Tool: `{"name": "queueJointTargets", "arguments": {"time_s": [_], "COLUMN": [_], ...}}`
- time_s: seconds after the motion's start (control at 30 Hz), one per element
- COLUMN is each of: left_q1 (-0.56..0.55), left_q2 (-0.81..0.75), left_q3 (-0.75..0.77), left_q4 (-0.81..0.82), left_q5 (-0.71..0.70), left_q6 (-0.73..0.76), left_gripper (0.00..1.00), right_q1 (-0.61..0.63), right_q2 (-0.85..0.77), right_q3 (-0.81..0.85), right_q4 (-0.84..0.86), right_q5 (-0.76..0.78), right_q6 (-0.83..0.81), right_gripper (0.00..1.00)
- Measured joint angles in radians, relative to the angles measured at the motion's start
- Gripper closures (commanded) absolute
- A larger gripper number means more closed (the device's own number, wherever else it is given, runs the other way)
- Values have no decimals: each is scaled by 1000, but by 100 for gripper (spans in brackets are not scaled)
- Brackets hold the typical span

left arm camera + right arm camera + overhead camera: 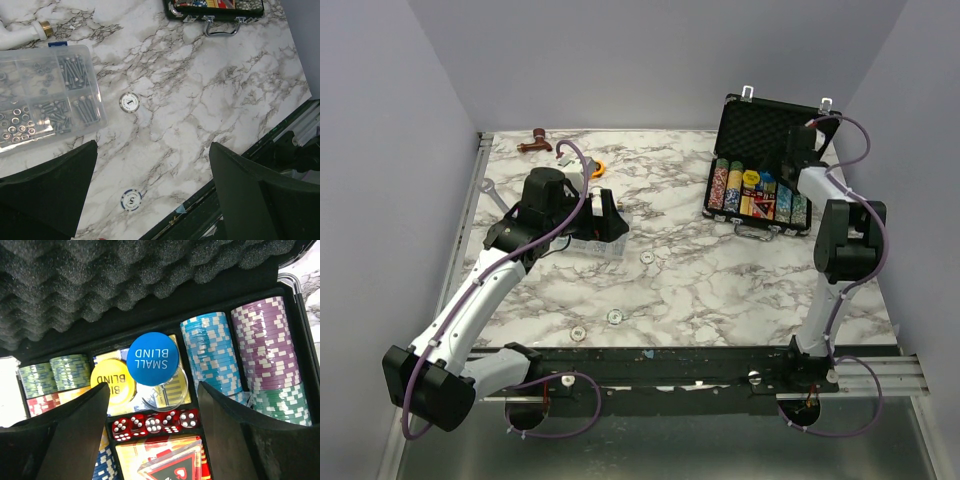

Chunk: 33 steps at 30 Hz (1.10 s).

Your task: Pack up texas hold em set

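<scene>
The texas hold em set's black case [757, 228] lies open at the back right, its foam lid [125, 280] upright. My right gripper [152, 387] hangs open over the middle compartments with nothing between its fingers. Just beyond its fingertips a blue "SMALL BLIND" disc [152, 359] rests on a yellow disc [111, 380] and a clear one [170, 392]. Red dice [155, 422] and the card box [165, 457] lie below; chip rows [210, 355] fill the sides. Loose chips [130, 102] [131, 200] lie on the marble under my open left gripper [153, 145].
A clear compartment box of screws [45, 95] sits at the left, beside my left gripper [610, 215]. A yellow tape measure [597, 166] and a brown object [535, 143] lie at the back. A third loose chip [577, 333] lies near the black front rail [670, 360].
</scene>
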Motion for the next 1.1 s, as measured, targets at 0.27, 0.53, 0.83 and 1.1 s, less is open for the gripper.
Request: {"name": "queueJointTargets", "arguments": {"time_s": [0.27,0.53,0.83,1.1], "left_q1": [0,0,0,0], "left_q2": [0,0,0,0], "left_q3": [0,0,-1,-1], "left_q4": [1,5,6,6], "left_q5": [5,8,10,13], "left_q6": [0,0,0,0], "left_gripper": [6,3,3,3], "right_q1": [56,101,109,113], "right_q2": [39,112,166,206], "right_q3": [43,111,184,229], "right_q4": [-24,-45,-84,-96], "right_q5": [123,207,296,316], "right_q6": [-81,-125,-140,-140], "right_gripper": [24,24,26,36]}}
